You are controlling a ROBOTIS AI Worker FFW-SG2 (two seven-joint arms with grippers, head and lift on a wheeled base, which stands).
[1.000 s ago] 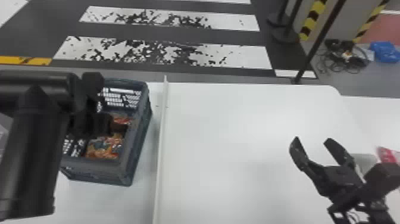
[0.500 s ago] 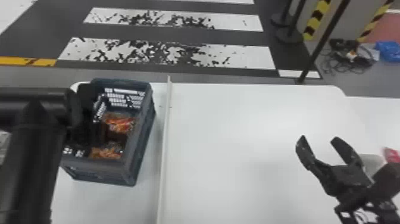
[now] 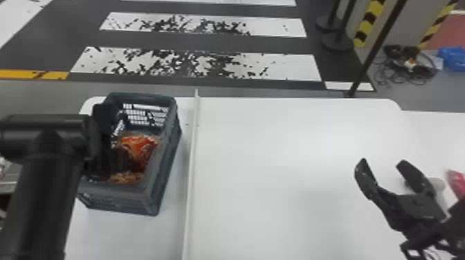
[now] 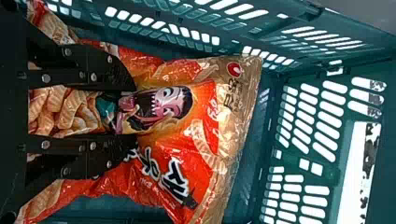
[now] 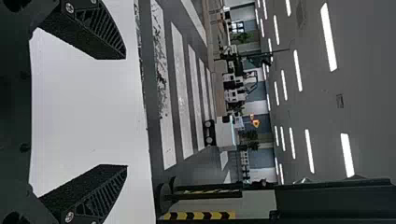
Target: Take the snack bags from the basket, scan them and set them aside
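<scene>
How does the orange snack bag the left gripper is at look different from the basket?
The snack bag is shiny orange-red with gold, while the basket is dark blue-green. The bag is creased and soft-looking; the basket has stiff, straight walls. The bag's wrapper is printed all over, whereas the basket's walls are plain and slotted.

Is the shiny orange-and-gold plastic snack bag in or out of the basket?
In. The snack bag has the slotted walls of the dark plastic basket beside and beyond it in the left wrist view.
</scene>
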